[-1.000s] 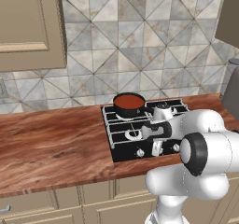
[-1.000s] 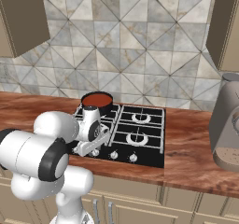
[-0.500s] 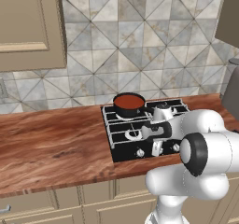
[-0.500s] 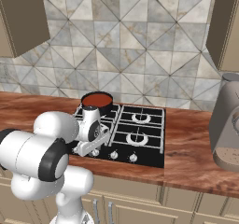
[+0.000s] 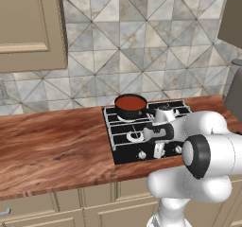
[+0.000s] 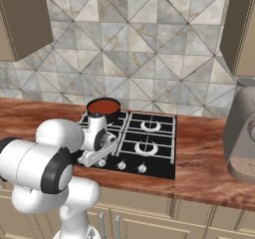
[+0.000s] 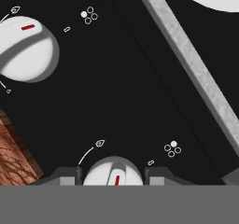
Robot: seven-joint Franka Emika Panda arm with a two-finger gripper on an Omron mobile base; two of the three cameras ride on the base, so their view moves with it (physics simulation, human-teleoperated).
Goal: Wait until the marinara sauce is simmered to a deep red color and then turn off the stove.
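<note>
Hand view, claw [image 7: 113, 177] open around a silver knob [image 7: 113, 174], stove [image 7: 130, 92] beneath

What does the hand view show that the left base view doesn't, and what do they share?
Hand view alone: the gripper open around a knob, its red mark, and the small burner symbols printed beside each knob.

Left base view alone: the marinara sauce, deep red in its saucepan on a back burner, plus the tiled wall.

Both: the black stove and its silver knobs, and the wooden counter.
</note>
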